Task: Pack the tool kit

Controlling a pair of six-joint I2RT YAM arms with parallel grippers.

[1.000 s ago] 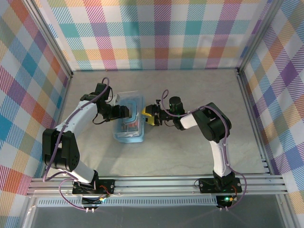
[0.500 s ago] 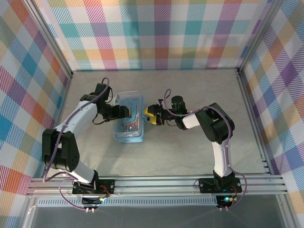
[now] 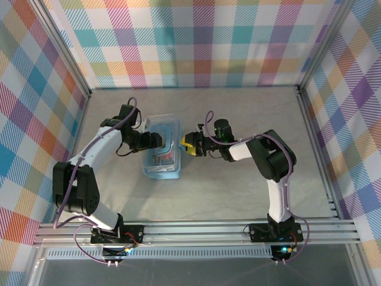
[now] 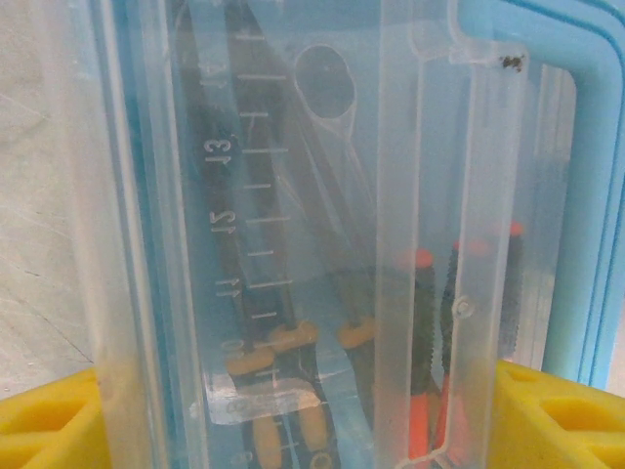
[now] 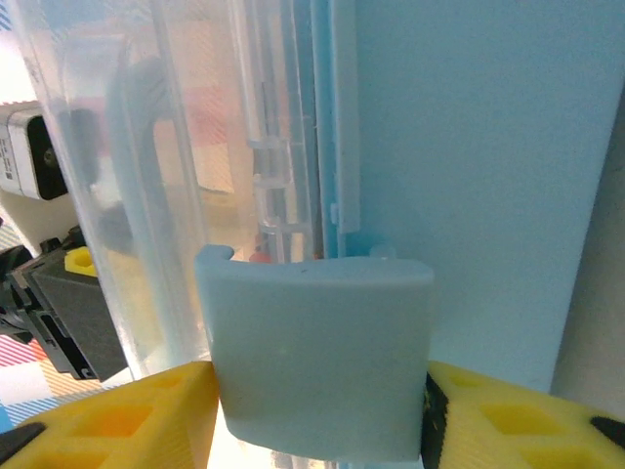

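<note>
Plaid wall (image 5: 24, 386) smears through the lid (image 5: 186, 147); right gripper (image 5: 317, 401) pinches the latch (image 5: 317, 332) (left gripper (image 4: 312, 420): hold unclear).

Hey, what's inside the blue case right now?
Through the clear lid of the case you can see slim screwdrivers, some with yellow-banded black handles and others with orange-and-black handles. The hazy lid hides their tips and exact count.

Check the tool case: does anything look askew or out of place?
The clear lid seems ajar, standing off the blue base, with the blue latch unfastened between the right gripper's jaws. The screwdrivers lie tidily inside.
</note>
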